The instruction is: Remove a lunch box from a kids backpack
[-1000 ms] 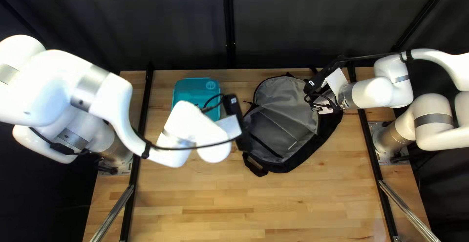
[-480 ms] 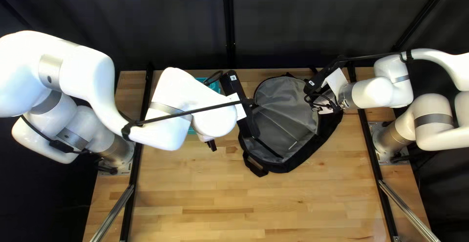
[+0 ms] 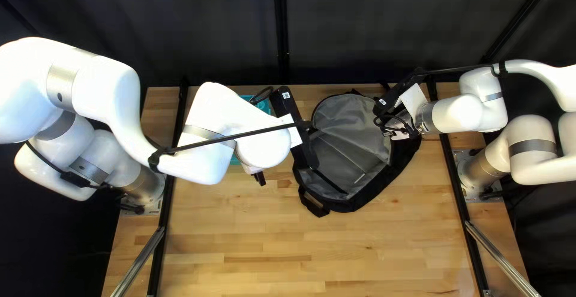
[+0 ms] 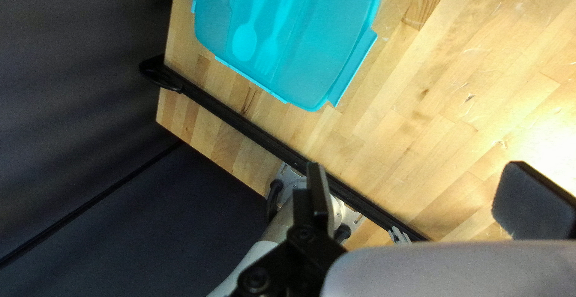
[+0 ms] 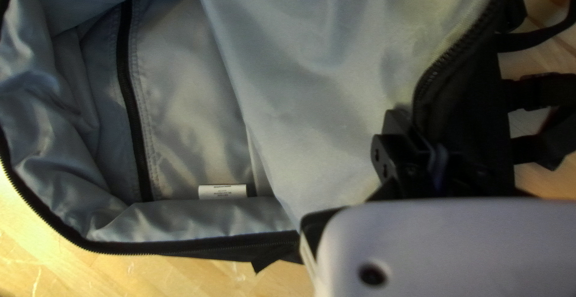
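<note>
In the top left view my left gripper (image 3: pixel 260 179) hangs over the table beside the teal lunch box (image 3: pixel 264 106), which my left arm mostly hides. My left gripper (image 4: pixel 425 204) is open in its wrist view, nothing between its fingers; the lunch box (image 4: pixel 318 39) lies closed on the wood ahead of it, cutlery shapes showing through its lid. My right gripper (image 3: pixel 385 108) is at the top right edge of the backpack (image 3: pixel 348 147), which lies open, grey lining showing. In the right wrist view my right gripper (image 5: pixel 429 153) is shut on the zippered edge of the backpack (image 5: pixel 312 81).
The wooden table (image 3: pixel 288 246) is bounded left and right by black rails (image 3: pixel 168 213). My left arm crosses above the table's left half, its cable reaching over the backpack's left edge. Black straps (image 5: pixel 543 93) lie beyond the bag's edge, beside my right gripper.
Over the last second my left arm's wrist has turned and shifted, so its gripper now shows below it and the arm covers more of the lunch box. The right arm and backpack stay still.
</note>
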Controlling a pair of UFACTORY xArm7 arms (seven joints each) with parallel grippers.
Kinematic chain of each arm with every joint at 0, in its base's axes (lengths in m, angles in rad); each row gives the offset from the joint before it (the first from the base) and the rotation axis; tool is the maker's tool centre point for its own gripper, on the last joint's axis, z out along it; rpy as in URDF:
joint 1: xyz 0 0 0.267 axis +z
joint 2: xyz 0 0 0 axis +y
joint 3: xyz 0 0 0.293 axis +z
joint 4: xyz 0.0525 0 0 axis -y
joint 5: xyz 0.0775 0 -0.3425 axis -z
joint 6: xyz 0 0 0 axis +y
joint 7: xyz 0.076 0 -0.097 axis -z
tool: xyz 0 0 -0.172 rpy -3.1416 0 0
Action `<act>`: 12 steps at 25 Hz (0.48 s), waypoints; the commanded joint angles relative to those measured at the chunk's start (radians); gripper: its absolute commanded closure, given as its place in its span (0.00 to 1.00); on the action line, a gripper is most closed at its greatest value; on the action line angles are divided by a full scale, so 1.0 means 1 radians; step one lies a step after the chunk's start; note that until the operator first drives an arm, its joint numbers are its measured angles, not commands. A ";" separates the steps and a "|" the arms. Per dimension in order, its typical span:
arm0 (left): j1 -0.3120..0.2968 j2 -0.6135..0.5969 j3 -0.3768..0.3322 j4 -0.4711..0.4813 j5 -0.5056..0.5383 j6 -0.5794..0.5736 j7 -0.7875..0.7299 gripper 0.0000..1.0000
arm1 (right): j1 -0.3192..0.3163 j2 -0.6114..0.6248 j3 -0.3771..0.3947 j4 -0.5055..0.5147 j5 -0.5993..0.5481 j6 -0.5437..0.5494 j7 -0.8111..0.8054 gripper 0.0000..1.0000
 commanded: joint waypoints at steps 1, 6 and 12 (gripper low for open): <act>0.000 0.000 0.000 0.000 0.000 0.000 0.000 0.00 | 0.000 0.000 0.000 0.000 0.000 0.000 0.000 0.98; 0.000 0.000 0.000 0.000 0.000 0.000 0.000 0.00 | 0.000 0.000 0.000 0.000 0.000 0.000 0.000 0.00; 0.000 0.000 0.000 0.000 0.000 0.000 0.000 0.00 | 0.031 -0.030 0.032 -0.004 0.017 0.036 0.014 0.00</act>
